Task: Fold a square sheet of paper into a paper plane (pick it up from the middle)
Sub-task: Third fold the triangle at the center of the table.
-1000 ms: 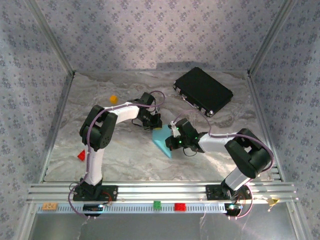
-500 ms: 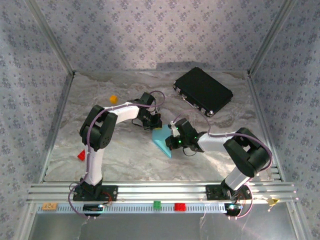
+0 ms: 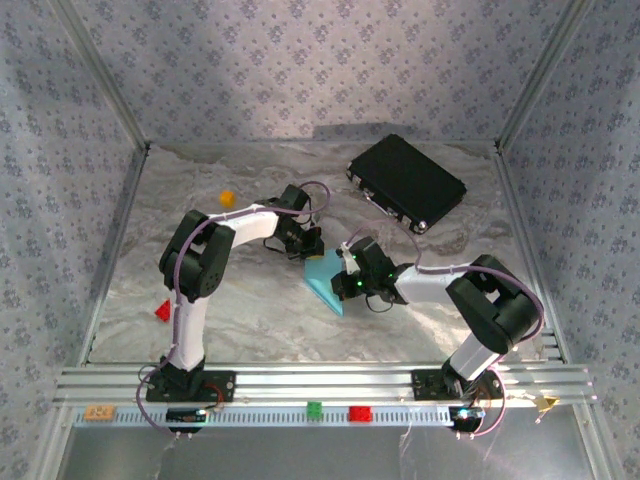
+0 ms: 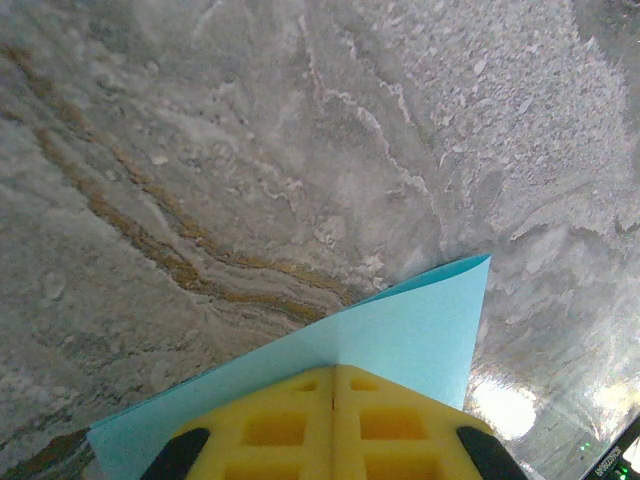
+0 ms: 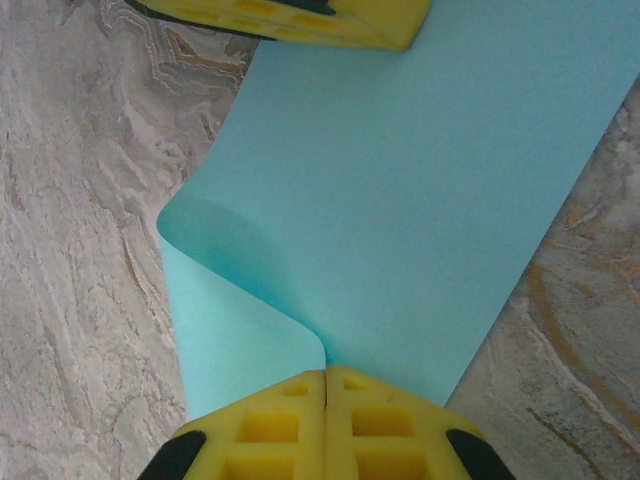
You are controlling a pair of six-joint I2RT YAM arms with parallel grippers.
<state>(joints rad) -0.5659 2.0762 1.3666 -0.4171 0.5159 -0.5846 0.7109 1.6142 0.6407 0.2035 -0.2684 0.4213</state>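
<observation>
Little is changed since a second ago; the right gripper [image 3: 440, 282] is in the same place. From above, the sheet of paper [image 3: 325, 280] is seen mid-desk [image 3: 240, 315] between both grippers. At the left wrist, the left gripper [image 4: 335, 370] is closed on one paper edge. At the right wrist, the right gripper [image 5: 326, 374] is clamped on the curled-over opposite edge.

Black case [image 3: 407, 182], orange cube [image 3: 227, 198]

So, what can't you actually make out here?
Top view: how the paper is folded, too small and partly under the left gripper and right gripper.
Left wrist view: paper's near edge, behind the yellow fingers.
Right wrist view: paper's far end, cut off at the top edge.
</observation>
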